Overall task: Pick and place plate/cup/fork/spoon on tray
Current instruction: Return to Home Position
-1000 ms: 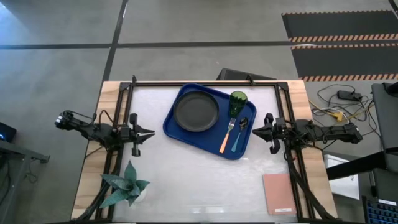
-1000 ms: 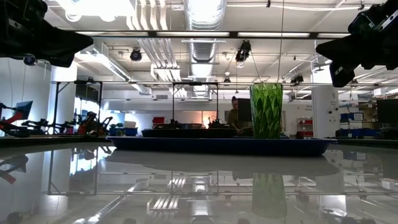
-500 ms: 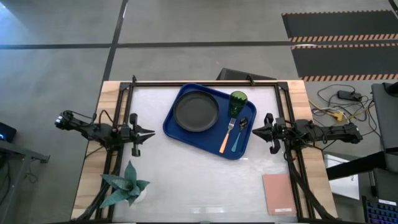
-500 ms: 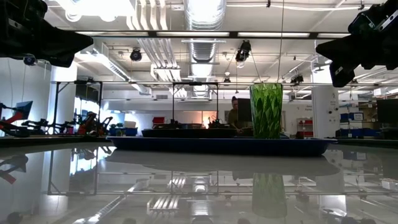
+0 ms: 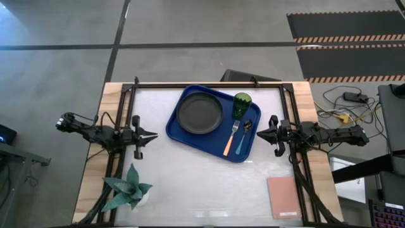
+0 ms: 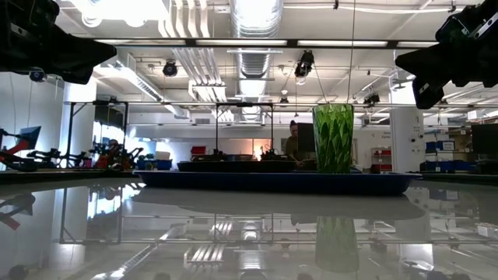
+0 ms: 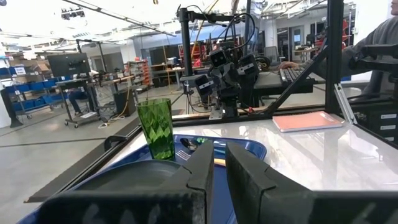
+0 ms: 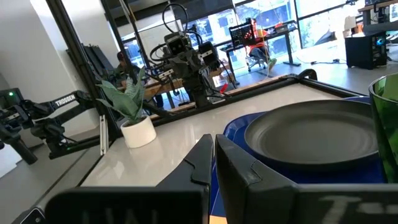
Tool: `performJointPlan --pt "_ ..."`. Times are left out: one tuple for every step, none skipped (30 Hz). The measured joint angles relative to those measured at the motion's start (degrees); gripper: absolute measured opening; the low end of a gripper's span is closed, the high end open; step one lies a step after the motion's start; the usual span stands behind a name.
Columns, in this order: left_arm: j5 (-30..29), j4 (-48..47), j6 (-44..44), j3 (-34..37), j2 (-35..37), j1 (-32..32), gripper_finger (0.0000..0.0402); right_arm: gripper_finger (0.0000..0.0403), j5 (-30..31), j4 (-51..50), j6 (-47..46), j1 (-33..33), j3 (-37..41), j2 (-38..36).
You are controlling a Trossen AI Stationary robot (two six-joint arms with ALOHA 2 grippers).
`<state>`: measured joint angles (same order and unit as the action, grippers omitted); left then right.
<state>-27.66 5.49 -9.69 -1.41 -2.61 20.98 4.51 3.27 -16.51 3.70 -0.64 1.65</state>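
From above, the tray (image 5: 211, 124) sat at the tabletop's far-middle w/ all four on it: plate (image 5: 199, 112) at its left, cup (image 5: 242, 102) at its far right, fork (image 5: 231, 139) & spoon (image 5: 243, 138) nearer on its right. Task looked done, nothing left off-tray. Left gripper (image 5: 150, 136) parked by the left edge, right gripper (image 5: 261, 133) by the right edge. Low view: cup (image 6: 333, 138) upright on tray (image 6: 280, 182). Wrist views: both claws narrow, near-closed, empty.

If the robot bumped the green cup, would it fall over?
Probably, yes. The cup is tall and narrow, standing upright on the tray, so a sideways knock could tip it. Its round shape suggests it might then roll toward the fork. Its shiny faceted sides look slippery.
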Motion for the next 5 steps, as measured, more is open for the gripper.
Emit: performJointPlan --pt "0.0 0.0 0.0 0.0 0.0 0.0 0.0024 0.0009 0.0 0.0 0.0 0.0 0.0 0.0" --pt "0.0 0.0 0.0 0.0 0.0 0.0 0.0024 0.0009 0.0 0.0 0.0 0.0 0.0 0.0" --pt "0.0 0.0 0.0 0.0 0.0 0.0 0.0024 0.0009 0.0 0.0 0.0 0.0 0.0 0.0" --pt "0.0 0.0 0.0 0.0 0.0 0.0 0.0024 0.0009 0.0 0.0 0.0 0.0 0.0 0.0" --pt "0.0 0.0 0.0 0.0 0.0 0.0 0.0024 0.0009 0.0 0.0 0.0 0.0 0.0 0.0"
